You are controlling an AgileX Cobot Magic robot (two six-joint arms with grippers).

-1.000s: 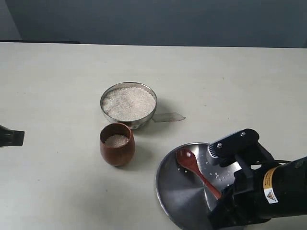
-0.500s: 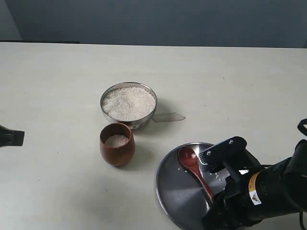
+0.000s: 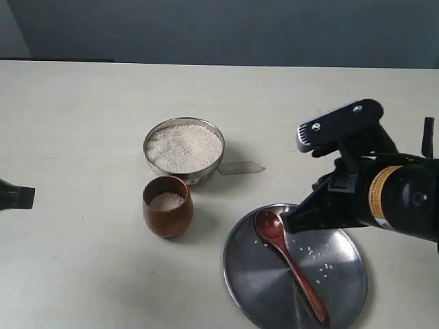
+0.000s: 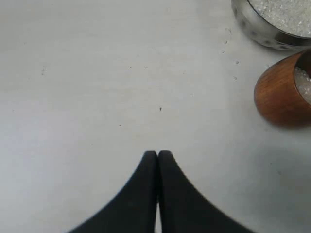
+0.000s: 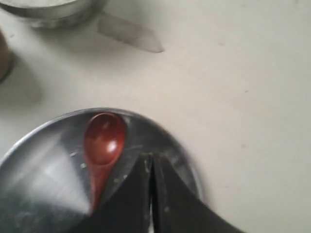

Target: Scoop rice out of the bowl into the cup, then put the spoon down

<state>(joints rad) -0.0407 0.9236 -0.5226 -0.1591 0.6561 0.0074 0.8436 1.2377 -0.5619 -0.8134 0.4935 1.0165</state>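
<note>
- The spoon (image 3: 291, 264) lay flat on the steel plate (image 3: 257, 291), gripped by nothing, its round end toward the cup (image 3: 167, 212) and its handle slanting across to the rim farthest from the cup
- The right arm (image 3: 387, 195) hung over the plate, its jaws pressed together and holding nothing, with the spoon's round end just beside their tips
- The cup held some rice (image 3: 167, 201), the bowl (image 3: 206, 171) beside it was heaped, and loose grains (image 3: 317, 257) dotted the plate
- The left arm (image 3: 15, 197) hung well apart over the desk (image 3: 82, 103), jaws closed and empty
- Both steps looked done; the right arm, much the nearer, probably needed only to draw clear without brushing the handle
</note>
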